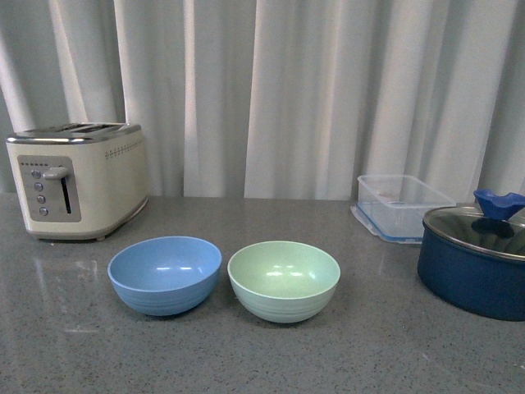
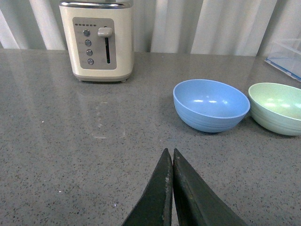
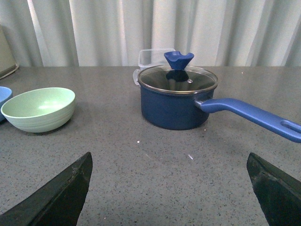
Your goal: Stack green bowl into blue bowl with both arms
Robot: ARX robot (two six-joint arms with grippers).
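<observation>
Your left jaws are pressed shut, the two fingers (image 2: 162, 193) flat against each other with nothing between them. Your right jaws stand wide, one finger (image 3: 59, 197) at each edge of the wrist view, and they hold nothing.

The green bowl (image 1: 284, 279) sits upright on the surface (image 1: 262, 365), ahead of the right jaws and off toward the left arm's side, well apart from them. The blue bowl (image 1: 165, 273) stands just beside it, ahead of the left jaws and toward the right arm's side. Whether the two rims touch, I cannot tell. The navy pot (image 3: 176, 106) lies straight ahead of the right jaws, with its handle running off to the right, so steer around it.

The green bowl looks light and stiff, with a matte skin that should give fair grip. Its rounded wall would probably squirt out of a squeeze across the body. Take it at the rim instead, one finger inside and one outside, on the side nearest the right jaws. Being light, the blue bowl may skid when the other lands in it. Open the left jaws and pinch its near rim to steady it.
</observation>
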